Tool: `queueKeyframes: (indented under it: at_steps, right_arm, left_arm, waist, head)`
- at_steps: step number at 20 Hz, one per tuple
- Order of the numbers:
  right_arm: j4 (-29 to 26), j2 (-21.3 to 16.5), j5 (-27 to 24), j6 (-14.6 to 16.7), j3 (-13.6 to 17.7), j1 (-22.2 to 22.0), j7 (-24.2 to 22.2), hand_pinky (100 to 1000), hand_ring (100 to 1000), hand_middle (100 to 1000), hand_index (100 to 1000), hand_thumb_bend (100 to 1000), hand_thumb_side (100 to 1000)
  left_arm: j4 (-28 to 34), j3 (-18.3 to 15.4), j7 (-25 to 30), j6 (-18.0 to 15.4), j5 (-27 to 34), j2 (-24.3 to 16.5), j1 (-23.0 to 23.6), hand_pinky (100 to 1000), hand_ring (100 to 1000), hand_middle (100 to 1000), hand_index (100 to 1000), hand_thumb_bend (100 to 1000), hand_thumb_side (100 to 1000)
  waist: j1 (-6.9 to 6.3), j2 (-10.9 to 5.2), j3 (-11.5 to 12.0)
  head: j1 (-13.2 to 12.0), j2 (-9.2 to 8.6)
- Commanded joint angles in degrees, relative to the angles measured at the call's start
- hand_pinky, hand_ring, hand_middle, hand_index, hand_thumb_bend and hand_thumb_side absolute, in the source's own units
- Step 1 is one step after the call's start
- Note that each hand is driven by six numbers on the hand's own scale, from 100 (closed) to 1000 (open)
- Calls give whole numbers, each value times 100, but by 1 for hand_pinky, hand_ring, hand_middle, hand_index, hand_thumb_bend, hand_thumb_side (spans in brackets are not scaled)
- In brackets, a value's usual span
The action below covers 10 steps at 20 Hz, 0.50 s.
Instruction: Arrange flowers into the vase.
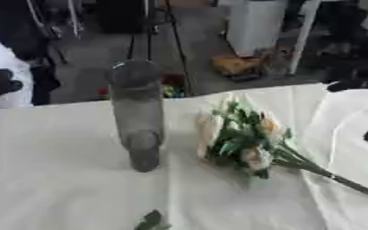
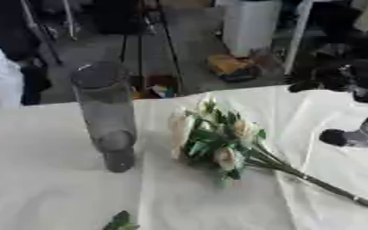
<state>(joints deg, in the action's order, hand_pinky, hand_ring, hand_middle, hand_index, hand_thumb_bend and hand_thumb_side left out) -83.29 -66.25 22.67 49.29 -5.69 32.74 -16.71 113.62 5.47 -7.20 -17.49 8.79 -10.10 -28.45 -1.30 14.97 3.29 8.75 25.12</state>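
Workshop or lab, cloth-covered table (image 1: 61, 179), bare concrete floor (image 1: 101, 54), equipment stands (image 1: 152, 31) behind

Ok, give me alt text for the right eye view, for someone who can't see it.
A bunch of pale flowers with green leaves and long stems lies on a white cloth-covered table, right of a tall grey cylindrical vase standing upright. The robot's black right hand shows at the right edge.

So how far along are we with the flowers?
Nothing is done yet: the vase stands upright with no flowers in it. The bouquet lies on the white tablecloth beside it, touched by neither hand. The right hand hangs nearby. Picking up and inserting remain.
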Motion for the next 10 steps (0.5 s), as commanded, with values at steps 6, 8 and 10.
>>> queueKeyframes:
  at_steps: [6, 8, 10]
  right_arm:
    - [242, 86, 716, 268, -203, 280, -15, 915, 985, 932, 972, 361, 940]
    - [286, 114, 851, 268, -233, 279, 123, 914, 985, 930, 972, 358, 939]
    - [319, 135, 955, 268, -260, 279, 241, 914, 985, 929, 973, 356, 941]
  left_arm:
    - [98, 33, 59, 2, 44, -43, -86, 696, 685, 883, 939, 383, 896]
    - [98, 35, 62, 7, 45, -41, -81, 696, 685, 884, 939, 381, 897]
    - [98, 40, 68, 8, 45, -40, -80, 696, 685, 884, 939, 381, 897]
  waist:
    - [19, -92, 27]
    - [18, -81, 22]
    - [18, -75, 22]
  head:
    - [36, -2]
    - [23, -8]
    - [10, -14]
